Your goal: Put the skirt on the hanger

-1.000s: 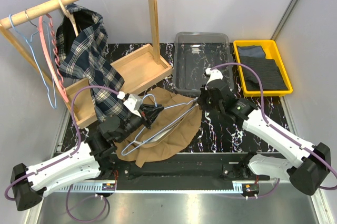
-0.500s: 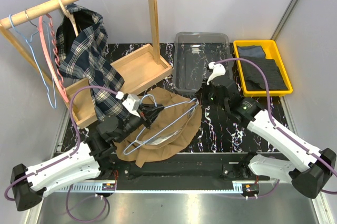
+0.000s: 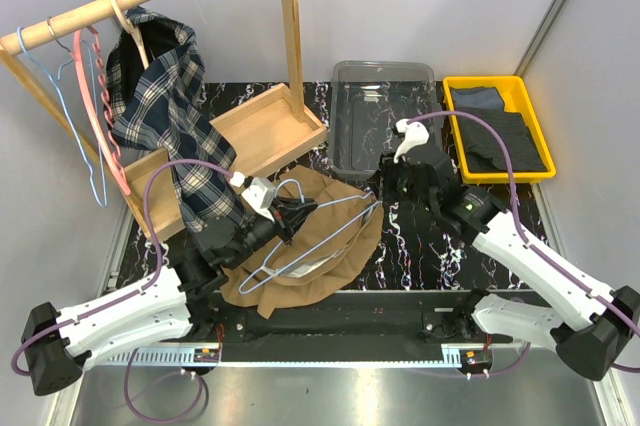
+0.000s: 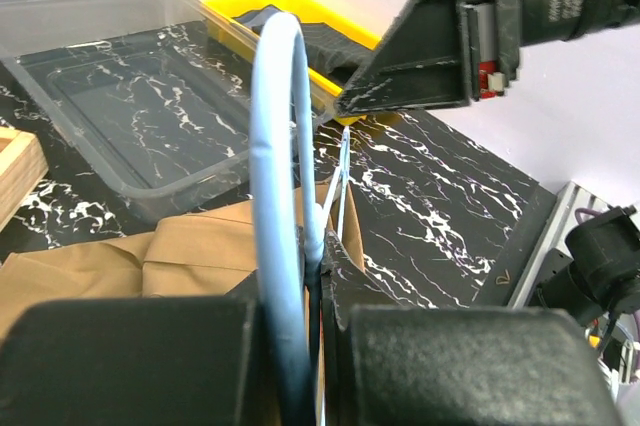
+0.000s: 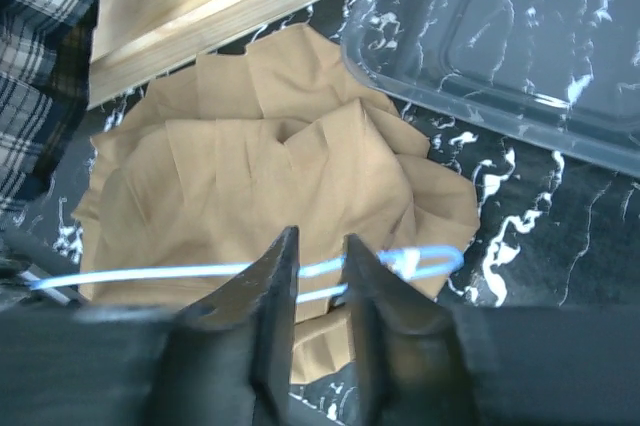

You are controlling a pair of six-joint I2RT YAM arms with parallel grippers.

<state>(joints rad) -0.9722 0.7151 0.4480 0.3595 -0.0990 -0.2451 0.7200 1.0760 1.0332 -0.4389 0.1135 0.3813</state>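
The tan-brown skirt is spread in a crumpled heap on the black marble tabletop, directly beneath both sets of fingers. The light-blue wire hanger is clamped near the base of its hook by the left gripper, whose fingers are closed on the wire. From there the hanger's long axis is carried out over the skirt toward the right gripper. The right fingers are parted by a narrow gap, with nothing pinched. The hanger's far corner is seen just beyond their tips; whether it is touched cannot be told. The free right arm is judged better placed to lift a skirt edge onto the wire.
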